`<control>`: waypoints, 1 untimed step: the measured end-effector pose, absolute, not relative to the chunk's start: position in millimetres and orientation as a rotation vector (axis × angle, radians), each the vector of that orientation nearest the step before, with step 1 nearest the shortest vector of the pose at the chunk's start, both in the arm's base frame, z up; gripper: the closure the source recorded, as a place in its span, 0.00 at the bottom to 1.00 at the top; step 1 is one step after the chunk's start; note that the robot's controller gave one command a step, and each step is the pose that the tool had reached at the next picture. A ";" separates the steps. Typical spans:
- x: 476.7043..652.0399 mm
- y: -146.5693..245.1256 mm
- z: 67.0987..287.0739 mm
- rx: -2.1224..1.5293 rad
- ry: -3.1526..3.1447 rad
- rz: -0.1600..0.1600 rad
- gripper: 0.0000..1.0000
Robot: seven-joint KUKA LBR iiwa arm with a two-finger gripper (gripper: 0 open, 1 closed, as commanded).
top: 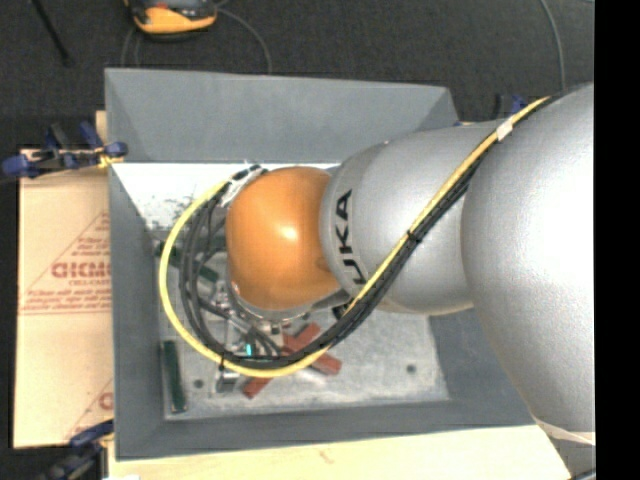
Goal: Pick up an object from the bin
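My gripper [240, 343] is low in the bin's front-left part, mostly hidden under the arm's orange cover and cables. Red pieces lie right beside it on the bin floor: one [300, 342] just to its right, another [326, 365] further right, and a small one [256, 386] in front of it. I cannot tell whether these are separate things or parts of one. A thin dark green stick-like thing [175, 376] lies along the bin's left wall, apart from the gripper. Nothing shows between the gripper's jaws.
The arm reaches in from the right and hides most of the bin's middle and back. A bit of green [206, 268] shows behind the cables at the left. Bare floor lies at the front right.
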State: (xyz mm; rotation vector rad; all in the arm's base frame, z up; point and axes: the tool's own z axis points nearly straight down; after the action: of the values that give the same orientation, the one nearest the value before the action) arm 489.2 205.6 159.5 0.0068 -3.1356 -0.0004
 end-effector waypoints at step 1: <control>491.4 205.0 163.3 0.001 -3.143 -0.003 0.00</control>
State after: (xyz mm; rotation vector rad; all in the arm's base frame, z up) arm 491.4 205.0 163.3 0.0005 -3.1427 -0.0034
